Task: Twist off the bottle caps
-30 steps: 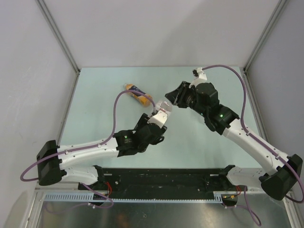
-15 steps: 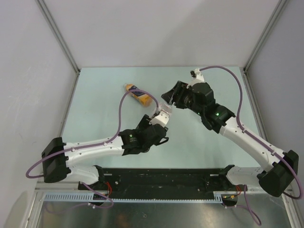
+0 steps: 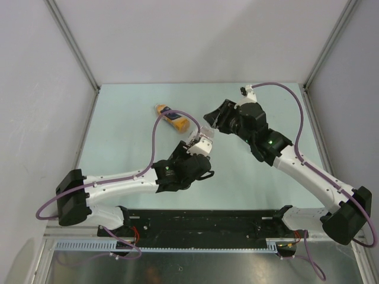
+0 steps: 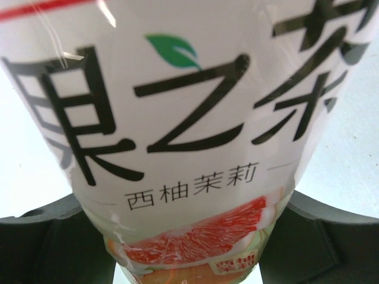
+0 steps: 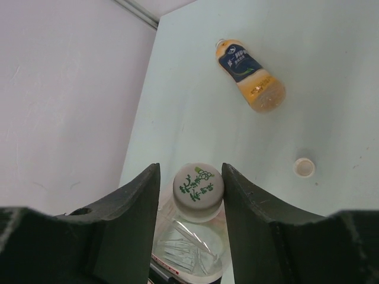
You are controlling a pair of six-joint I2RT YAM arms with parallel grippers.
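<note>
Whitish green-printed cap (image 5: 198, 184) on clear bottle (image 5: 189, 245), right gripper (image 5: 190, 173) spread around it, left gripper (image 4: 189, 242) grasping bottle, loose cap (image 5: 304, 167) at 3 o'clock

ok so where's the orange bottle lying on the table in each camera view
top external: the orange bottle lies on the table, above centre and slightly left.
left wrist: not in it; the held bottle fills the picture with its label.
right wrist: upper right, lying on its side.
shared landmark: the held bottle, in all three views; its cap sits bottom centre in the right wrist view.
</note>
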